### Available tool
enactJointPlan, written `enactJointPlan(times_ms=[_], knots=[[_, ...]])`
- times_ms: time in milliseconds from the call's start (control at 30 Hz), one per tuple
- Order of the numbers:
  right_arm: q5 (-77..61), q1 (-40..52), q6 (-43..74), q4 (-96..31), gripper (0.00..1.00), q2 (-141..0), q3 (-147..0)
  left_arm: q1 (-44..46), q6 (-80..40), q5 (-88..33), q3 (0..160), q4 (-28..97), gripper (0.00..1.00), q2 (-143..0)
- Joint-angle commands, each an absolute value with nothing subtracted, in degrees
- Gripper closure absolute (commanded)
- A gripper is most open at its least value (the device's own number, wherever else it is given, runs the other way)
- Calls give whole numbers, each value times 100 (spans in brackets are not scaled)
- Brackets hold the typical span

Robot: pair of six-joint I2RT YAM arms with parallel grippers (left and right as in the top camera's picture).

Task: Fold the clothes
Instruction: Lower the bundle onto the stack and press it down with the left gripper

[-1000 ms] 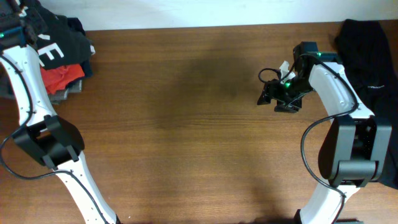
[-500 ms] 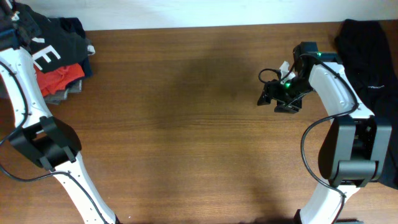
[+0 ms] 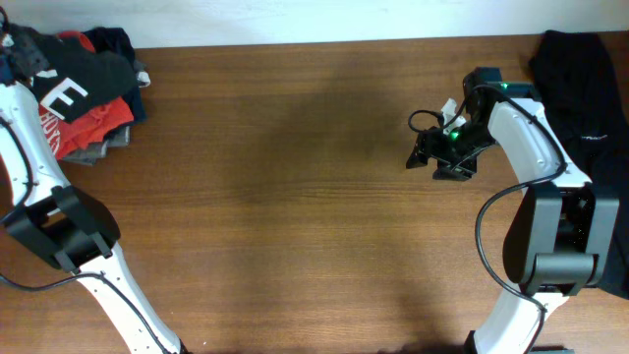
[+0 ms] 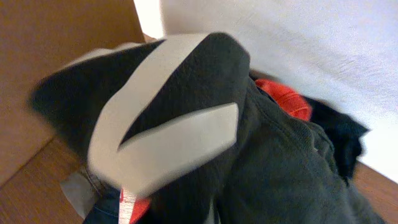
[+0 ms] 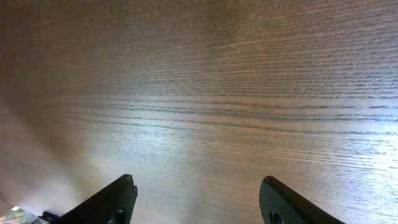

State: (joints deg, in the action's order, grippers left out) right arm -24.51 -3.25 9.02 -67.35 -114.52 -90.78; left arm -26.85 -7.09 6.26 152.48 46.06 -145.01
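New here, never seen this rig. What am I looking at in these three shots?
Two white robot arms sit at a wooden table, each ending in a two-finger claw. One picture looks down from above; the other two come from wrist cameras. At top left lies a pile of clothes: a black shirt with white letters on a red shirt. The left claw is at that pile; its camera sees mostly cloth, so a grip can't be confirmed. The right claw is open, empty, over bare wood. A dark garment lies at right.
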Motion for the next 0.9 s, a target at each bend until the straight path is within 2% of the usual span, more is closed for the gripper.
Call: enactJointPlan(times_ms=[0, 67, 267, 300, 433, 600, 867], knots=[[-2528, -340, 910, -6801, 32, -11476, -9054, -2792, -635, 781, 15303, 4569, 72, -14829], [-2526, -340, 908, -6864, 32, -11476, -9054, -2821, -635, 803, 15303, 4567, 63, -14923], [-2526, -340, 908, -6923, 32, -11476, -9054, -2840, -637, 797, 15310, 4582, 52, -14977], [-2526, -340, 910, -6923, 32, -11476, -9054, -2840, -637, 799, 15316, 4598, 46, -14956], [-2526, -340, 908, -6925, 32, -11476, -9054, -2823, -681, 797, 15316, 4563, 1, -14763], [-2526, -340, 910, -6901, 32, -11476, -9054, -2823, -694, 784, 15318, 4532, 1, -14499], [-2526, -340, 908, -6838, 32, -11476, -9054, -2764, -1396, 777, 15318, 4569, 1, -13810]])
